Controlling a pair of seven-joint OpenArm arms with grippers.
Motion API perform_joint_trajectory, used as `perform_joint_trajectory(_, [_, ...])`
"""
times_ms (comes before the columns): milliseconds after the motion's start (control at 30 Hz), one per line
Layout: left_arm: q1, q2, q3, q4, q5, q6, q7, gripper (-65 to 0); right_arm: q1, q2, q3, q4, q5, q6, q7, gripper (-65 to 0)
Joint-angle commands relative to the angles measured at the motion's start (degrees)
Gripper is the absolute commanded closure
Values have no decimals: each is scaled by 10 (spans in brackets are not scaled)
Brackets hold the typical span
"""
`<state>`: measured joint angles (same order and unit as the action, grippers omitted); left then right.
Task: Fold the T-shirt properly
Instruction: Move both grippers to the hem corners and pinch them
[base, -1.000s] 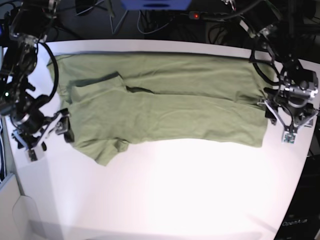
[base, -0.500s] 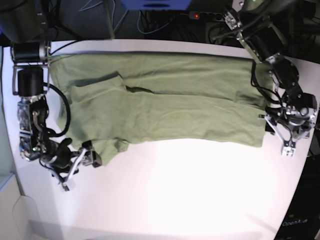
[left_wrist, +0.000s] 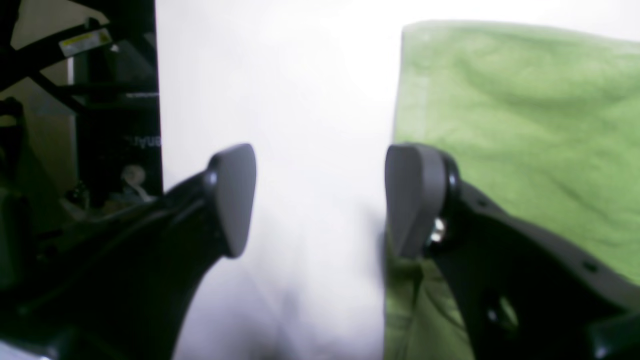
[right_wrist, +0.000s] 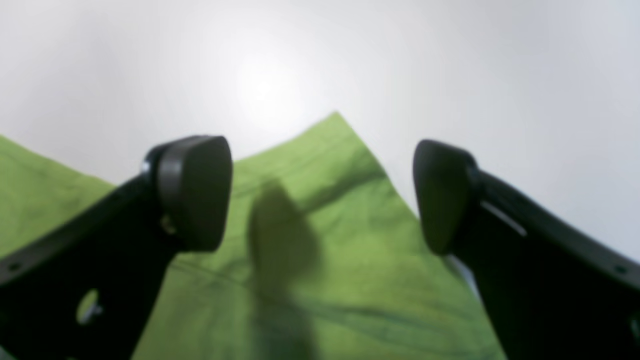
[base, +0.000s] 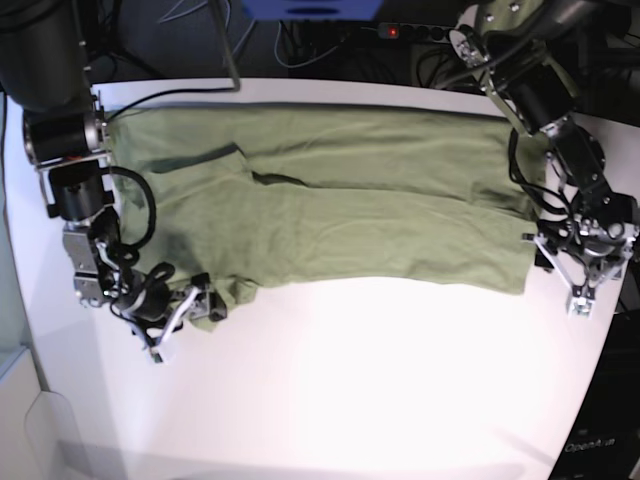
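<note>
The T-shirt (base: 330, 210) lay spread flat across the far half of the white table (base: 380, 390), long axis running side to side in the base view, with one sleeve folded over the body near that view's left end and a lower sleeve corner jutting toward the near edge. The right gripper (base: 183, 317) sat low at that jutting corner, on the base view's left, jaws spread wide and holding nothing. In the right wrist view the right gripper (right_wrist: 322, 195) framed a pointed corner of the green cloth (right_wrist: 325, 240) between its two dark pads (right_wrist: 195, 192), the tip of the corner reaching just past the pads onto bare table; a soft shadow of one pad fell on the fabric. Whether either pad touched the cloth could not be told from the blur. The left gripper (base: 578, 272) stood at the opposite end, on the base view's right, just beside the shirt's hem edge, jaws only partly open and empty. In the left wrist view the left gripper (left_wrist: 320, 200) straddled the straight hem: one pad (left_wrist: 415, 197) was over the edge of the T-shirt (left_wrist: 525, 125), the other over bare white table (left_wrist: 280, 90). The cloth was wrinkled but uncreased along its near edge.
</note>
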<state>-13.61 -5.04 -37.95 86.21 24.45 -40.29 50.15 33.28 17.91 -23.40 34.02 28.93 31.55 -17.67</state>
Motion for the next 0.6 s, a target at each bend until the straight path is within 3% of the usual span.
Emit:
perform_joint_trajectory(0, [-11,-6,1,10,-4,3,-10,-390,20,3,-1,3,8,1,12,-548])
perform_joint_trajectory(133, [-11,-5,0,8,-4,3,-9,-390,15,2,-4,2,8,1,18,-538])
perform_joint_trajectory(200, [-11,-5,0,8,-4,3,-9,-389,14,2,-4,2,8,1,18,-486])
perform_joint_trajectory(300, [-13,-3,0,8,-4,3,-11,-389,14,2,-4,1,8,1,18,-296])
perform_joint_trajectory(400, [-15,-2,0,6,-4,3,-11,-389,14,2,-4,1,8,1,18,-45])
perform_joint_trajectory(433, [-16,-2,0,2,-7,3,-11,-389,14,2,-4,1,8,1,19,0])
perform_joint_trajectory(567, [-24,-4,0,-41,-8,3,-25,-391,13,2,-3,1,8,1,20,-7])
